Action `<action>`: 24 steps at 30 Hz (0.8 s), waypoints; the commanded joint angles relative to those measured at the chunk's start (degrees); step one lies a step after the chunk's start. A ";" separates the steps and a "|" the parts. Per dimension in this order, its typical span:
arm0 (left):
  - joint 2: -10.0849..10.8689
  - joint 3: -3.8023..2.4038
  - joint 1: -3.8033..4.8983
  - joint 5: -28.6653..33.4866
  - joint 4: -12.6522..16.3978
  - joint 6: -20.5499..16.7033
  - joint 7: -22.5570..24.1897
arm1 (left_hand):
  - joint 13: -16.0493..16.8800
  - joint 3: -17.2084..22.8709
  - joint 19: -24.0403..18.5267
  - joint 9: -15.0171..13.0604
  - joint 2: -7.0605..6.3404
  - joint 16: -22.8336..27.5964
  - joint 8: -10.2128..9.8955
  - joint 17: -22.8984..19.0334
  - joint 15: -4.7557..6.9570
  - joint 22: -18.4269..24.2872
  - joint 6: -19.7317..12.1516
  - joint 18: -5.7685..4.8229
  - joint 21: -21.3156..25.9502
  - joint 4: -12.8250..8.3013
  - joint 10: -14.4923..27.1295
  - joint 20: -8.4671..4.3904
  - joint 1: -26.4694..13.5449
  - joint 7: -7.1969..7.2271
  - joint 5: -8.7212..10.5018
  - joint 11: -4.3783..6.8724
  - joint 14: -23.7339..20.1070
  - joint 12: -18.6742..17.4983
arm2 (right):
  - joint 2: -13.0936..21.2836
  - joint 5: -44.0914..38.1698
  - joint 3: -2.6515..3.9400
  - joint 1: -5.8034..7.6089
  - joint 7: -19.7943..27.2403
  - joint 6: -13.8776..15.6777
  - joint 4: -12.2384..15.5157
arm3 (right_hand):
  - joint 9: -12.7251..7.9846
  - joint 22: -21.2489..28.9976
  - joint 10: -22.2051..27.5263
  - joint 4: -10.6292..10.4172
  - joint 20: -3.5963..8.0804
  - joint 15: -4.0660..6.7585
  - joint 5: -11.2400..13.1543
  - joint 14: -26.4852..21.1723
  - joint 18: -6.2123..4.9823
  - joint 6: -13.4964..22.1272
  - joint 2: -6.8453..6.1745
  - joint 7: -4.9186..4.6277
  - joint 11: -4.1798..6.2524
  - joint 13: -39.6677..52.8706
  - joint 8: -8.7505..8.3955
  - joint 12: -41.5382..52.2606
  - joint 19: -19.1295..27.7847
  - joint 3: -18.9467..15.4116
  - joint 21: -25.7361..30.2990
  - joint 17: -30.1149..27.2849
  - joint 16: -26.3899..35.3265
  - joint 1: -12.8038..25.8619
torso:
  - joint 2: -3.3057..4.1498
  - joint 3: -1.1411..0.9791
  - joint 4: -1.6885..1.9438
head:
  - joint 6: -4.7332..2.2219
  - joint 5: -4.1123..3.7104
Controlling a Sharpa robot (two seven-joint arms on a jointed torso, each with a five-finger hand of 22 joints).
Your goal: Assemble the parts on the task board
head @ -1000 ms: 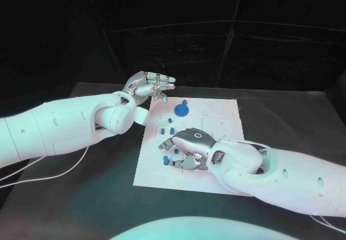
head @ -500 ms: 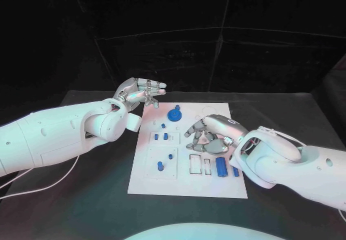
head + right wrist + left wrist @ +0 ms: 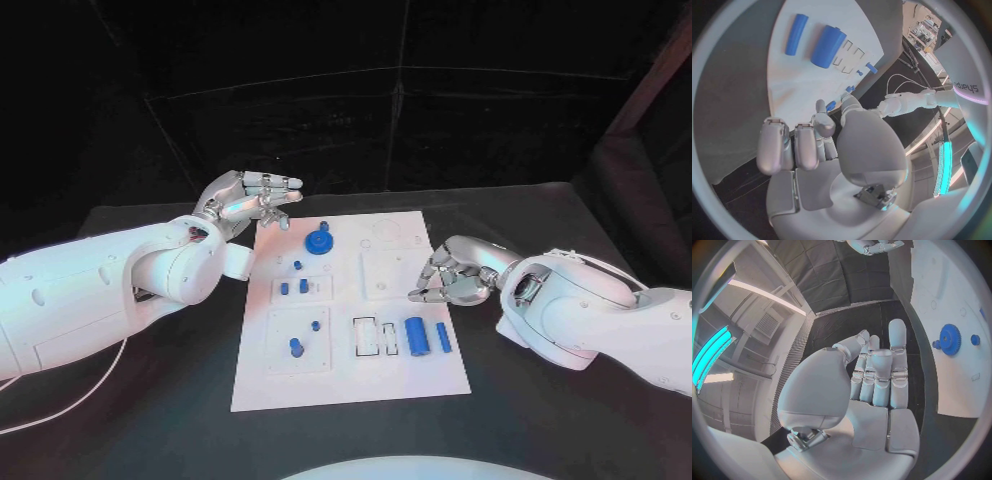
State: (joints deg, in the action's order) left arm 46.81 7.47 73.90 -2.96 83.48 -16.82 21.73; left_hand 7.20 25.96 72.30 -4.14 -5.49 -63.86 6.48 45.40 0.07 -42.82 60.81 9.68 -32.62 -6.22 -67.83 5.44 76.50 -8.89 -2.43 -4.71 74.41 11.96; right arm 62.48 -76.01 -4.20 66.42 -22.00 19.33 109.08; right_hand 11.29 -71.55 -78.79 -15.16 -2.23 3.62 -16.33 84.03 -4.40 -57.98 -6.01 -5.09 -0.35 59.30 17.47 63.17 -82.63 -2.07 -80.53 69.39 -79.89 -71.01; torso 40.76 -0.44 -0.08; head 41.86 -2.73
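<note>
The white task board (image 3: 346,375) lies mid-table. On it are a blue gear (image 3: 320,241), small blue parts (image 3: 294,287) in the left sockets, two short pegs (image 3: 296,347), a thick blue cylinder (image 3: 415,336) and a thin one (image 3: 443,337). My left hand (image 3: 253,198) hovers off the board's far left corner, fingers extended, thumb apart, holding nothing; its wrist view shows the gear (image 3: 948,339) beside it. My right hand (image 3: 459,272) sits at the board's right edge, fingers curled in on nothing. The right wrist view shows the thick cylinder (image 3: 828,46) and thin cylinder (image 3: 796,34) beyond its fingers.
The black table (image 3: 548,400) spreads around the board, with dark walls behind it. Two outlined rectangular slots (image 3: 375,337) lie left of the thick cylinder. My left forearm (image 3: 116,280) crosses the table's left side.
The camera has shifted. My right hand has left the board's near left area and drawn back to its right edge, uncovering the cylinders. The left hand keeps its pose.
</note>
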 commanded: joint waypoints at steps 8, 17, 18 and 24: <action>-0.05 0.02 0.08 0.14 -0.09 0.71 0.22 | 0.13 -0.36 -0.33 0.07 0.56 0.33 0.15 -0.16 0.05 0.10 -0.26 0.66 0.28 0.02 0.37 -0.03 0.01 -0.15 -0.33 0.07 -0.50 0.21 | 1.96 -2.76 -0.18 -1.37 -9.57 -6.25 2.65 | 1.77 -0.37 0.66 -1.52 -0.44 0.01 -1.01 2.91 0.80 1.66 1.47 0.04 -0.05 3.85 2.06 2.05 -0.40 -4.10 -0.50 1.38 -1.04 1.51 | -0.37 0.07 -0.38 | 0.33 -0.79; 0.03 0.03 0.07 0.14 -0.09 0.74 0.24 | 0.13 -0.36 -0.33 0.07 0.56 0.33 0.15 -0.16 0.05 0.10 -0.26 0.66 0.28 0.02 0.37 -0.03 0.01 -0.15 -0.33 0.07 -0.50 0.21 | 0.70 -6.50 -0.27 -3.54 -10.81 -7.29 3.06 | 2.41 -0.61 0.46 -1.56 -0.41 0.03 -0.32 2.98 0.83 1.84 1.81 0.18 -0.02 5.08 2.83 2.66 -0.48 -5.82 -0.62 2.00 -1.39 3.50 | -0.31 0.10 -0.47 | 0.47 -0.63; 0.04 0.03 0.07 0.14 -0.09 0.75 0.24 | 0.13 -0.36 -0.33 0.07 0.56 0.33 0.15 -0.16 0.05 0.10 -0.26 0.66 0.28 0.02 0.37 -0.03 0.01 -0.15 -0.33 0.07 -0.50 0.21 | 0.49 -6.90 -0.28 -3.75 -10.83 -7.34 3.03 | 2.45 -0.62 0.46 -1.55 -0.41 0.04 -0.31 2.99 0.83 1.82 1.81 0.19 -0.01 5.10 2.87 2.66 -0.48 -5.87 -0.62 2.04 -1.41 3.52 | -0.33 0.10 -0.46 | 0.50 -0.62; 0.12 0.04 0.07 0.14 -0.07 0.77 0.25 | 0.13 -0.36 -0.33 0.07 0.56 0.33 0.15 -0.16 0.05 0.10 -0.26 0.66 0.28 0.02 0.37 -0.03 0.01 -0.15 -0.33 0.07 -0.50 0.21 | -0.85 -8.39 -0.29 -4.79 -10.89 -7.66 2.72 | 2.50 -0.62 0.47 -1.54 -0.40 0.04 -0.29 3.00 0.83 1.79 1.82 0.21 0.00 5.14 2.94 2.66 -0.48 -5.94 -0.62 2.11 -1.45 3.55 | -0.25 0.09 -0.48 | 0.41 -0.52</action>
State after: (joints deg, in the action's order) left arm 46.91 7.55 73.89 -2.96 83.34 -16.69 21.70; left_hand 7.27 25.84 72.30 -4.15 -5.49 -63.86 6.48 45.30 -0.02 -42.78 60.81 9.67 -32.62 -6.23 -67.75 5.44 76.50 -8.90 -2.43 -4.60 74.32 11.97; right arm 61.80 -81.81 -4.50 61.76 -32.15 12.82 111.77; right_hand 13.74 -72.11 -78.08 -16.67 -2.46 3.61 -17.00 84.03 -4.42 -56.58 -4.06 -4.84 -0.40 64.38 20.16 65.45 -82.85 -7.72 -80.97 71.45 -81.09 -67.98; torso 40.46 -0.35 -0.54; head 42.37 -3.28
